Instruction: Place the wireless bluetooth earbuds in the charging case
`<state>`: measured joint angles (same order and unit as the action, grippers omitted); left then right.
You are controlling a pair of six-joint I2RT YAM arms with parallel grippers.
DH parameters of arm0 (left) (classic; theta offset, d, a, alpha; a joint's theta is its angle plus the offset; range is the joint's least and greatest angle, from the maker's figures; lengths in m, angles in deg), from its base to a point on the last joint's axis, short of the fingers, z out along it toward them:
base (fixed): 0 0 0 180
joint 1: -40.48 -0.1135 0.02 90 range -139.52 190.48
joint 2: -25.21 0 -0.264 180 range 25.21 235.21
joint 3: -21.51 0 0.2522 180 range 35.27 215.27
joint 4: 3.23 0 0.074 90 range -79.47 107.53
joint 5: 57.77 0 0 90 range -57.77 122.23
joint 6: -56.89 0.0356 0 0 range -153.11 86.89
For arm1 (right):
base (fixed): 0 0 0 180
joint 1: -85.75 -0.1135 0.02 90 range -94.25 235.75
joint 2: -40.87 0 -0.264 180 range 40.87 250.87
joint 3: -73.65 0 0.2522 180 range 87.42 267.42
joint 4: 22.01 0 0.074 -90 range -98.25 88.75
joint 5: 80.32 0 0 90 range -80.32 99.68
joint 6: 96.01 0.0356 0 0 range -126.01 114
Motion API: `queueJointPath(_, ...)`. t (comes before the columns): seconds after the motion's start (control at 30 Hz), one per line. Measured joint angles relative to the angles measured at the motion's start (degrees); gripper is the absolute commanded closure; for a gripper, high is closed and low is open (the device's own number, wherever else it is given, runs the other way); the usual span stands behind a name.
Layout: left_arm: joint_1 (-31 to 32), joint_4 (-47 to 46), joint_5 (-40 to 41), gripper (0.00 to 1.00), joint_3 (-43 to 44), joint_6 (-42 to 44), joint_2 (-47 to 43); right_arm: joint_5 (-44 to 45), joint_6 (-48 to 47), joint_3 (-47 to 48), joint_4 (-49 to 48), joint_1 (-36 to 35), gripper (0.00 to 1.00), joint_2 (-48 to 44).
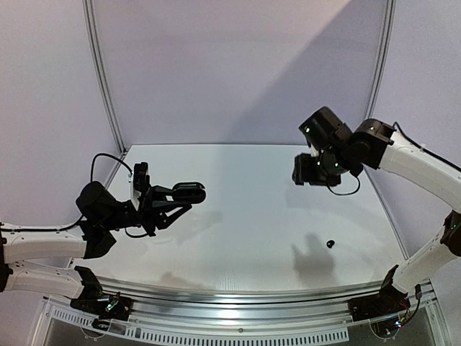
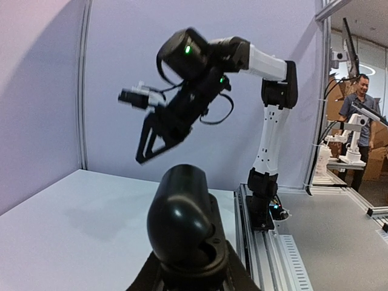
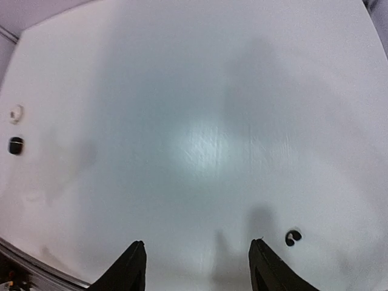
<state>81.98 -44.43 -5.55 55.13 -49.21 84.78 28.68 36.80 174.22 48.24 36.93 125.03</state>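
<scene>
My left gripper (image 1: pixel 178 199) is shut on a black oval charging case (image 1: pixel 189 192) and holds it above the left half of the table. In the left wrist view the case (image 2: pixel 182 212) fills the bottom centre with its lid closed, and the gripper (image 2: pixel 189 276) clamps its base. One small black earbud (image 1: pixel 330 244) lies on the table at the right, toward the front. My right gripper (image 1: pixel 306 173) hangs high above the table, behind the earbud. Its fingers (image 3: pixel 134 268) stand apart with nothing between them, and the earbud (image 3: pixel 293 237) lies just right of the right finger.
The white table (image 1: pixel 252 216) ends in a metal rail (image 1: pixel 245 294) at the front and is walled by pale panels at the back and sides. Two tiny things, one whitish (image 3: pixel 16 113) and one black (image 3: pixel 16 145), sit far left in the right wrist view.
</scene>
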Motion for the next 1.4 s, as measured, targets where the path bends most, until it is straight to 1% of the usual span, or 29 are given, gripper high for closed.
queueJointPath(0.07,0.02,0.83,-0.22,1.00,0.09,-0.02,-0.74,-0.33,3.48,-5.40,4.35,1.49,0.52,0.59)
queueJointPath(0.2,0.00,2.49,-0.42,1.00,0.57,-0.02,-1.92,-1.97,9.81,-17.77,8.68,3.58,0.62,0.44)
queueJointPath(0.3,0.02,3.19,-0.55,1.00,0.68,0.00,-2.58,-2.73,14.51,-26.75,9.14,4.39,0.77,-1.27)
queueJointPath(0.43,0.00,3.52,-0.57,1.00,0.68,-0.02,-3.13,-3.26,18.16,-33.18,8.41,6.95,0.90,-4.68)
queueJointPath(0.57,0.00,3.65,-0.57,1.00,0.68,-0.02,-3.58,-2.43,18.80,-35.71,5.66,12.13,1.00,-5.60)
queueJointPath(0.73,0.00,3.67,-0.66,1.00,0.68,-0.02,-3.80,-2.23,14.91,-35.82,-0.63,18.53,1.00,-3.65)
queueJointPath(0.87,0.02,3.67,-0.74,1.00,0.68,-0.02,-3.85,-2.27,10.25,-34.01,-4.24,21.46,1.00,2.29)
queueJointPath(1.0,0.02,3.67,-0.96,1.00,0.68,0.04,-3.89,-2.64,6.10,-30.42,-5.14,21.86,1.00,8.50)
queueJointPath(1.07,0.00,3.67,-1.79,1.00,0.68,0.39,-3.91,-2.97,4.76,-29.51,-5.57,21.86,1.00,9.86)
queueJointPath(1.4,0.00,3.67,-7.56,1.00,0.26,7.23,-4.11,-4.98,-0.85,-24.83,-4.13,21.79,1.00,8.76)
